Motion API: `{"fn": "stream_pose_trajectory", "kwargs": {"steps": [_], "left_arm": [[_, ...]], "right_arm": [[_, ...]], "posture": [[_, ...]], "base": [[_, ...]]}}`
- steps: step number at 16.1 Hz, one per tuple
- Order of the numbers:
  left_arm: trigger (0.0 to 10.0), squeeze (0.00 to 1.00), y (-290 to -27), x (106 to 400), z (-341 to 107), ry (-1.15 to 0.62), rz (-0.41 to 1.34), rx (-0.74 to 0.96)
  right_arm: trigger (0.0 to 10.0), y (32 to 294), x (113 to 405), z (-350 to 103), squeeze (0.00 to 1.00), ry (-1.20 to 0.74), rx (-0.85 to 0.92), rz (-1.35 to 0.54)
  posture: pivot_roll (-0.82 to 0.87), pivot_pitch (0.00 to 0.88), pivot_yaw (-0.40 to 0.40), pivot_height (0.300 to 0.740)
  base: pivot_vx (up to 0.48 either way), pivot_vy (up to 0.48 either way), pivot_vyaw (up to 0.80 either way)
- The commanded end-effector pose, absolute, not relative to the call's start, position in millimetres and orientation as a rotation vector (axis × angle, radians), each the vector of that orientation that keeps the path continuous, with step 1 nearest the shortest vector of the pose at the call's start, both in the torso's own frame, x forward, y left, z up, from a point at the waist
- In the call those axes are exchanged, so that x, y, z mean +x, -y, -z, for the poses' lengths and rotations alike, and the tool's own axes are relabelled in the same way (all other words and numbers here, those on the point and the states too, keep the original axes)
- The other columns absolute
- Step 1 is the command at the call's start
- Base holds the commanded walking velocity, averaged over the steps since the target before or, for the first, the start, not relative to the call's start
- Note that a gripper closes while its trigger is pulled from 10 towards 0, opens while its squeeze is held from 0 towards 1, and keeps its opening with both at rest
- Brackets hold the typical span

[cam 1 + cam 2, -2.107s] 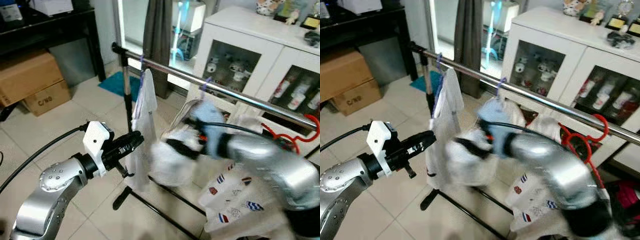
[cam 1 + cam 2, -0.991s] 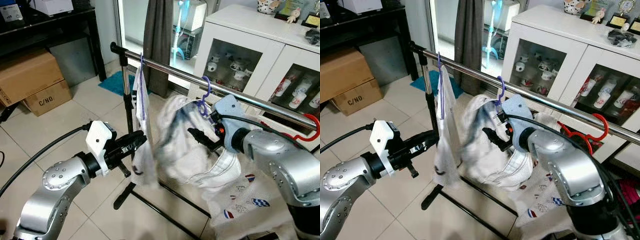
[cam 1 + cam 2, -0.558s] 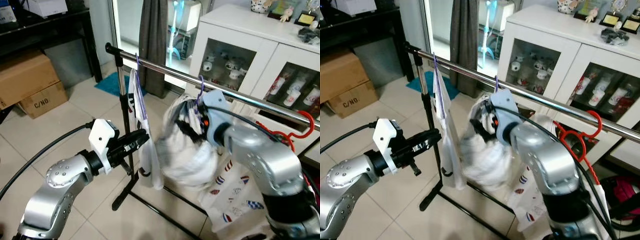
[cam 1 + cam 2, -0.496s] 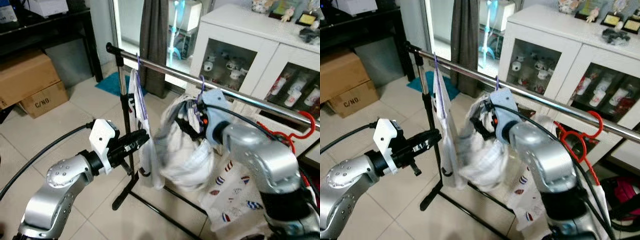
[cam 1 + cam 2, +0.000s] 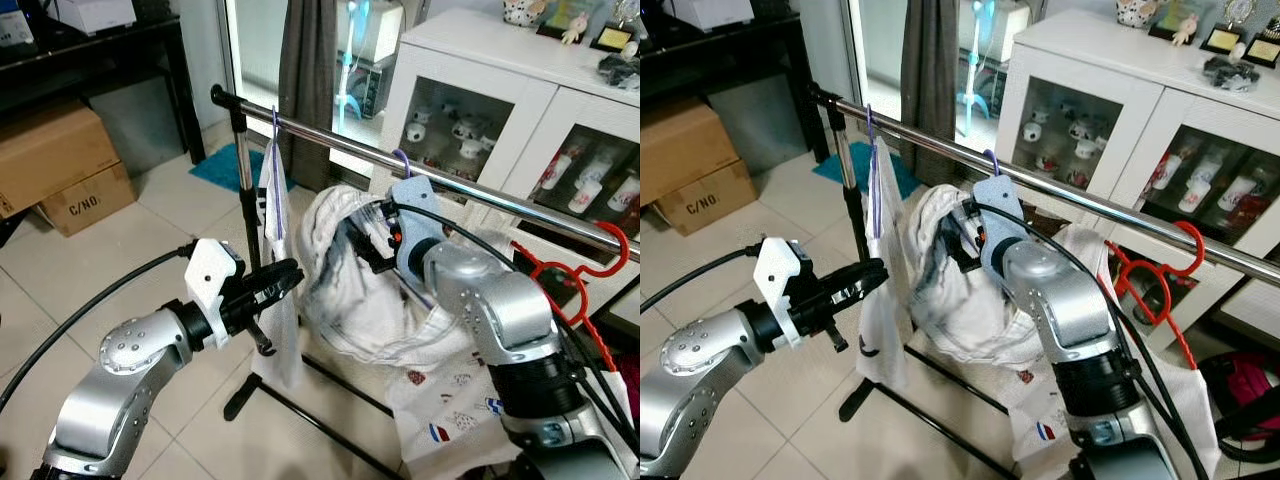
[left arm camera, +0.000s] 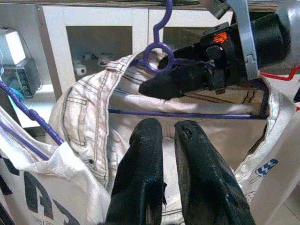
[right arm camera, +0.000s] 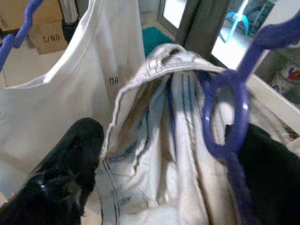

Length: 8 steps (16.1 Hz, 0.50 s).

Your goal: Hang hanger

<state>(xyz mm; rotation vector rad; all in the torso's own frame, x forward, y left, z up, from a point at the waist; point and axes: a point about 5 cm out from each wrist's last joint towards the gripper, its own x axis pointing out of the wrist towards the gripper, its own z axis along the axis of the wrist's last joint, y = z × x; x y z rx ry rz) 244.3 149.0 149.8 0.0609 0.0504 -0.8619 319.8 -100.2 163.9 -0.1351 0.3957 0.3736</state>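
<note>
Hanger [image 6: 165, 51]: purple; we see its hook pointing up over the rail [image 5: 480, 195], its bar running roughly along the rail.
Look: thin plastic with a ring under the hook, draped in a pale washed-denim garment [image 5: 345, 290].
Right gripper [image 7: 154, 154]: our fingers spread around hanger and denim at the ring.
Left gripper [image 6: 164, 140]: fingers pressed together, beside the white shirt [image 5: 275, 260] hanging further left on the rail.
Far right: red hanger [image 5: 590, 270], white cabinet [image 5: 480, 70].
</note>
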Motion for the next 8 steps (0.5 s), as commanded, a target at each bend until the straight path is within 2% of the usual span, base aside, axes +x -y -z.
{"fn": "stream_pose_trajectory", "kwargs": {"steps": [1,2,3,4,8], "left_arm": [[10.0,0.00,-146.3,246.7,-152.3,-0.038,0.866,0.077],[10.0,0.00,-146.0,246.8,-152.4,-0.038,0.867,0.077],[10.0,0.00,-145.5,246.8,-152.5,-0.037,0.868,0.077],[10.0,0.00,-145.0,246.8,-152.6,-0.035,0.870,0.077],[10.0,0.00,-144.1,245.6,-151.5,-0.043,0.884,0.075]], "right_arm": [[2.7,104.6,325.4,-168.2,0.00,-0.374,-0.131,-0.340],[2.3,104.9,326.3,-168.2,0.00,-0.371,-0.129,-0.335],[0.4,105.4,327.4,-168.4,0.00,-0.363,-0.125,-0.330],[0.1,106.6,328.5,-169.8,0.00,-0.350,-0.115,-0.325],[0.0,107.8,329.4,-170.7,0.00,-0.336,-0.105,-0.323]], "posture": [[-0.14,0.000,-0.062,0.740],[-0.14,0.000,-0.062,0.740],[-0.14,0.000,-0.062,0.740],[-0.14,0.000,-0.062,0.740],[-0.14,0.000,-0.062,0.740]], "base": [[0.000,0.000,0.00],[0.000,0.000,0.00],[0.000,0.000,0.00],[0.000,0.000,0.00],[0.000,0.000,0.00]]}}
